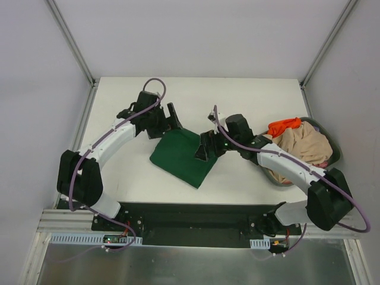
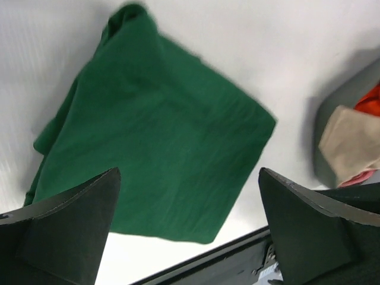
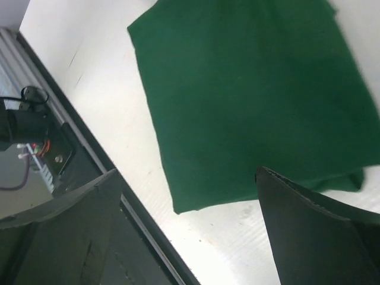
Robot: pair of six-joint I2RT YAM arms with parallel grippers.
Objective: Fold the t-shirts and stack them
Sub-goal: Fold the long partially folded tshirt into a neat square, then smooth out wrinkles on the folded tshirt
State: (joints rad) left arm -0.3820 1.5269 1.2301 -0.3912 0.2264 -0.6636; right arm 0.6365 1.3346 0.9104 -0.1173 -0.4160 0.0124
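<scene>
A dark green t-shirt (image 1: pixel 180 155) lies folded into a flat rough square on the white table, between the two arms. It fills the left wrist view (image 2: pixel 154 142) and the right wrist view (image 3: pixel 249 95). My left gripper (image 1: pixel 171 120) is open and empty above the shirt's far left corner. My right gripper (image 1: pixel 205 149) is open and empty over the shirt's right edge. A beige t-shirt (image 1: pixel 304 145), an orange t-shirt (image 1: pixel 283 126) and a bit of pink cloth (image 1: pixel 323 161) lie heaped in the basket at the right.
The dark round basket (image 1: pixel 333 142) stands at the table's right edge; it also shows in the left wrist view (image 2: pixel 341 119). The black rail (image 1: pixel 190 215) runs along the near table edge. Grey walls enclose the table on the left, far and right sides.
</scene>
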